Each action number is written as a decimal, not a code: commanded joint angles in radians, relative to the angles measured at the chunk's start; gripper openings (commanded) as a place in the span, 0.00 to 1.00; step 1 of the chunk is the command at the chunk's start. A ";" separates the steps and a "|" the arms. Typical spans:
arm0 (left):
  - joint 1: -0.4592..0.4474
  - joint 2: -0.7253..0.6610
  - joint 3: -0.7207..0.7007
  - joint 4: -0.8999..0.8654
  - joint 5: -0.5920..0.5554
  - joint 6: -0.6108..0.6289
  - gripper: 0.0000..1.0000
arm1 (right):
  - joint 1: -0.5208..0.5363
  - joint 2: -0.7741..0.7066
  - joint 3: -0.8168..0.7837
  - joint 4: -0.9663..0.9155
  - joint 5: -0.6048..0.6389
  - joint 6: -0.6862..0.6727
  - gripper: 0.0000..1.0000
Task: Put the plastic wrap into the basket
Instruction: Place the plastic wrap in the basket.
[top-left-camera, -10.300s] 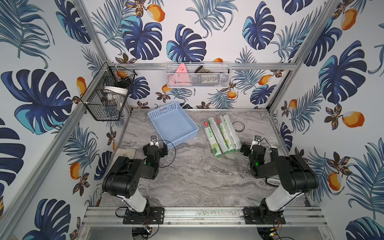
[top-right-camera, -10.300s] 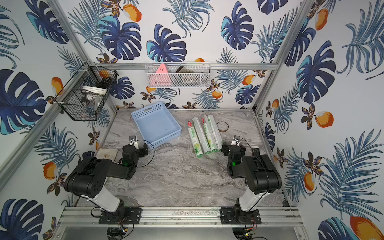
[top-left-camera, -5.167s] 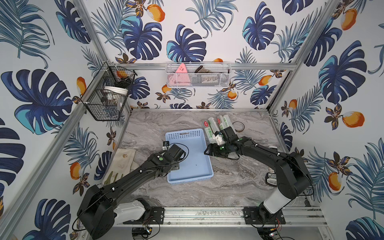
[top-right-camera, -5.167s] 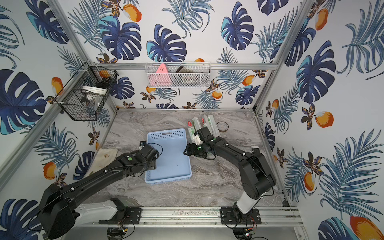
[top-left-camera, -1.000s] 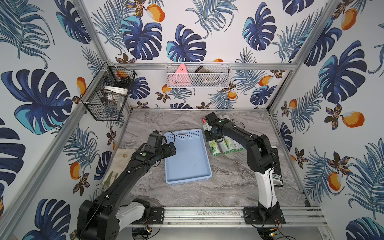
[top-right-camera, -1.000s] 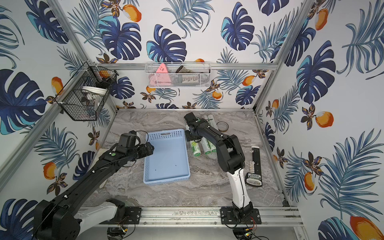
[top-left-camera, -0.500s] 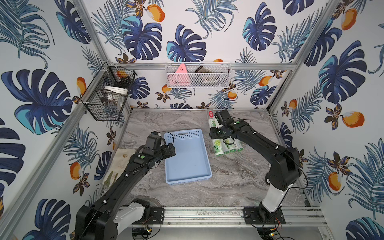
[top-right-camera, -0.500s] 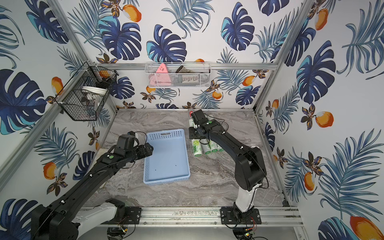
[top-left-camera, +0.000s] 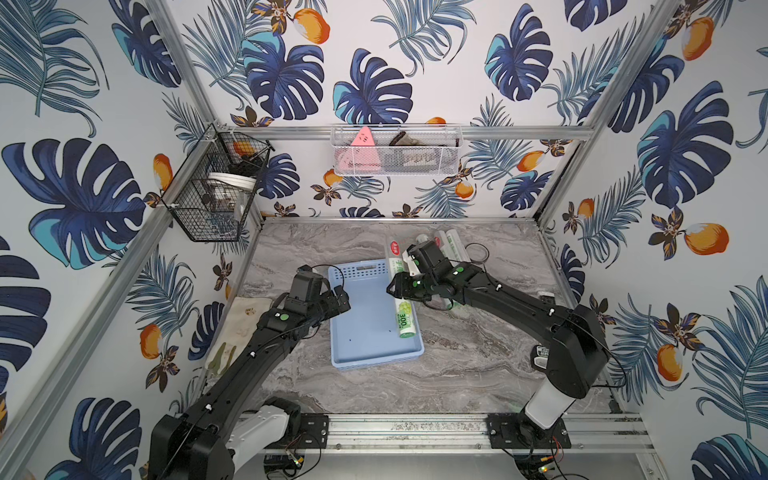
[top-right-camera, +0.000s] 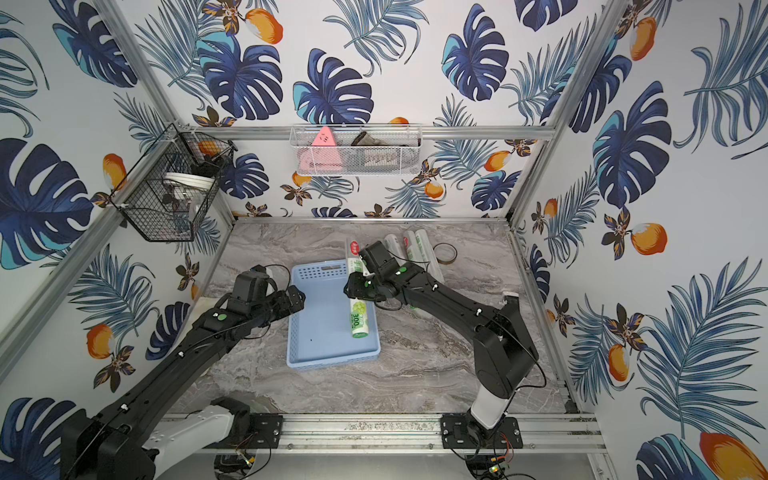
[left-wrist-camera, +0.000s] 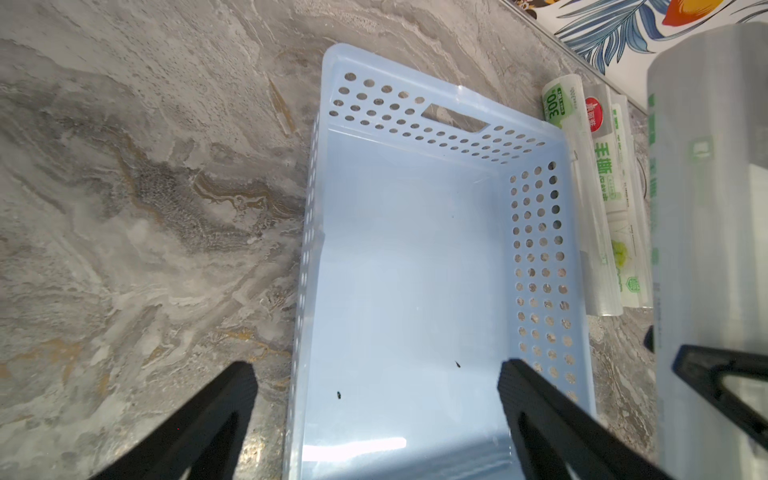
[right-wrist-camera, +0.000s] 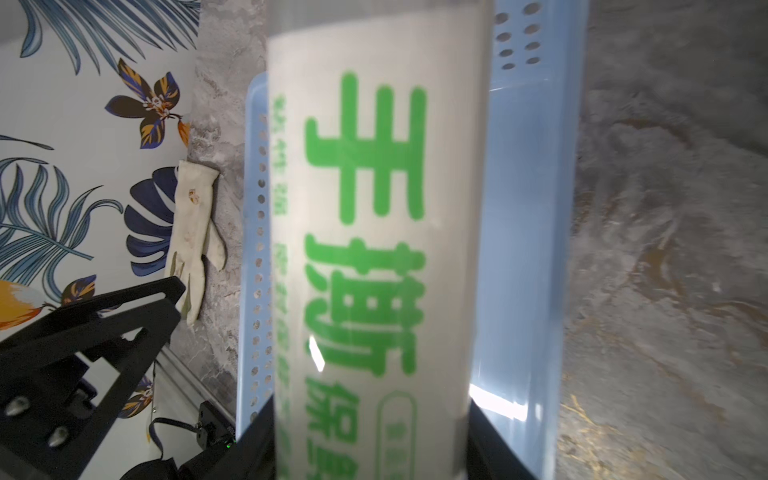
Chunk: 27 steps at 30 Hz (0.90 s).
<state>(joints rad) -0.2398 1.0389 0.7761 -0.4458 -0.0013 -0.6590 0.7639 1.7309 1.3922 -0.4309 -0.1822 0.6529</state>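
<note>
The light-blue basket (top-left-camera: 376, 360) (top-right-camera: 332, 360) sits mid-table. My right gripper (top-left-camera: 401, 287) (top-right-camera: 358, 291) is shut on one roll of plastic wrap (top-left-camera: 405, 320) (top-right-camera: 359, 320) and holds it lengthwise over the basket's right side. Its "300" end is above the basket floor and its red end reaches past the far wall. In the right wrist view that roll (right-wrist-camera: 374, 249) fills the middle between the jaws of the right gripper (right-wrist-camera: 370, 457). Three more rolls (top-left-camera: 455, 246) (left-wrist-camera: 598, 199) lie right of the basket. My left gripper (top-left-camera: 338, 297) (left-wrist-camera: 374, 374) is open in the air above the basket's left side (left-wrist-camera: 303, 291), holding nothing.
A brown tape ring (top-left-camera: 478, 251) lies at the back right. A soiled glove (top-left-camera: 237, 328) (right-wrist-camera: 195, 232) lies along the left wall. A black wire basket (top-left-camera: 216, 187) and a white mesh basket (top-left-camera: 395, 151) hang on the walls above the table.
My right gripper has carried its roll from the pile leftward over the basket. The left gripper has risen above the basket's left side and stayed open.
</note>
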 joint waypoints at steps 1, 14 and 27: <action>0.001 -0.028 -0.005 -0.023 -0.044 -0.017 0.99 | 0.038 0.033 0.022 0.094 -0.004 0.061 0.37; 0.000 -0.108 -0.017 -0.074 -0.117 -0.030 0.99 | 0.172 0.183 0.086 0.142 0.061 0.129 0.37; 0.000 -0.110 -0.030 -0.072 -0.111 -0.025 0.99 | 0.225 0.328 0.180 0.150 0.090 0.167 0.37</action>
<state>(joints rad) -0.2398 0.9291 0.7502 -0.5217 -0.1078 -0.6842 0.9813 2.0342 1.5532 -0.3462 -0.1131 0.8013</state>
